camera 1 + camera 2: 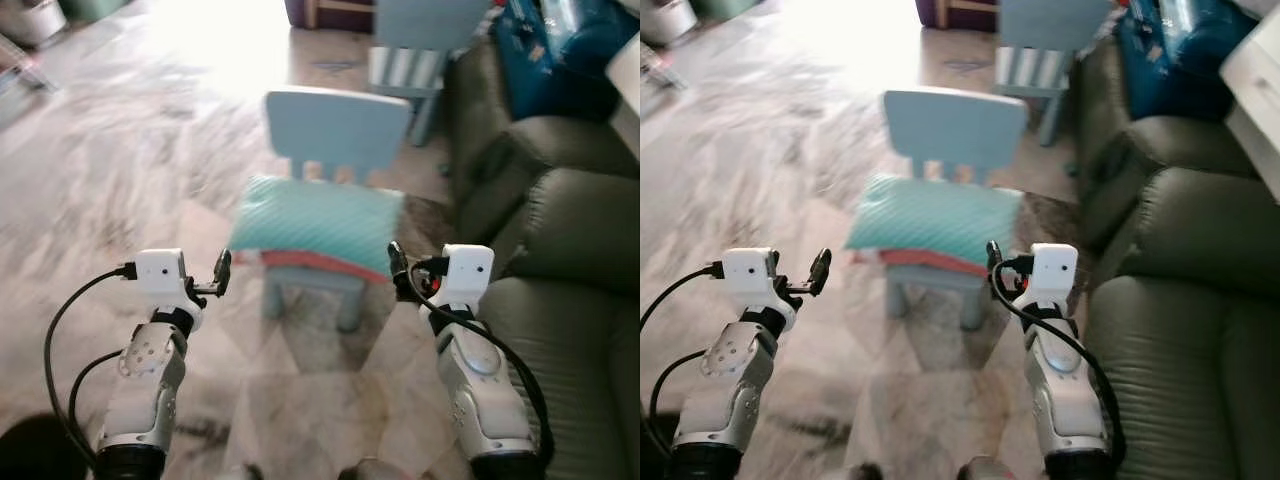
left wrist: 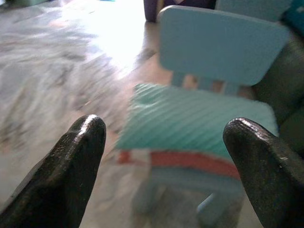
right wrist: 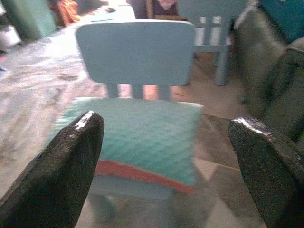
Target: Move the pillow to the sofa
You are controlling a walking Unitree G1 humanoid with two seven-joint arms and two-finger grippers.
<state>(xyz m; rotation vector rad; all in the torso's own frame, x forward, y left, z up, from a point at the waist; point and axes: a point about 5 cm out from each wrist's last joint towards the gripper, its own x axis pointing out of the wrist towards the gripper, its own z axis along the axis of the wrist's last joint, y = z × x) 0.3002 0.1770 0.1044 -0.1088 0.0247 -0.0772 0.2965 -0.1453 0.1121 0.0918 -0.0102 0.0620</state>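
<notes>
A teal ribbed pillow [image 1: 316, 224] with a red-orange edge lies on the seat of a small light-blue chair [image 1: 335, 128] straight ahead. The dark green sofa [image 1: 560, 290] runs along the right side. My left gripper [image 1: 221, 273] is raised short of the pillow's left corner, and its wrist view shows both fingers spread wide with the pillow [image 2: 194, 121] between them at a distance. My right gripper [image 1: 397, 265] hovers at the pillow's right front corner, open, with the pillow [image 3: 137, 133] framed between its fingers. Neither gripper touches the pillow.
A second light-blue chair [image 1: 415, 45] stands behind the first. Blue bags [image 1: 560, 50] sit on the sofa's far end. Marbled tile floor [image 1: 110, 170] spreads to the left, with bright glare at the far middle. A white furniture edge [image 1: 1255, 90] is at the right.
</notes>
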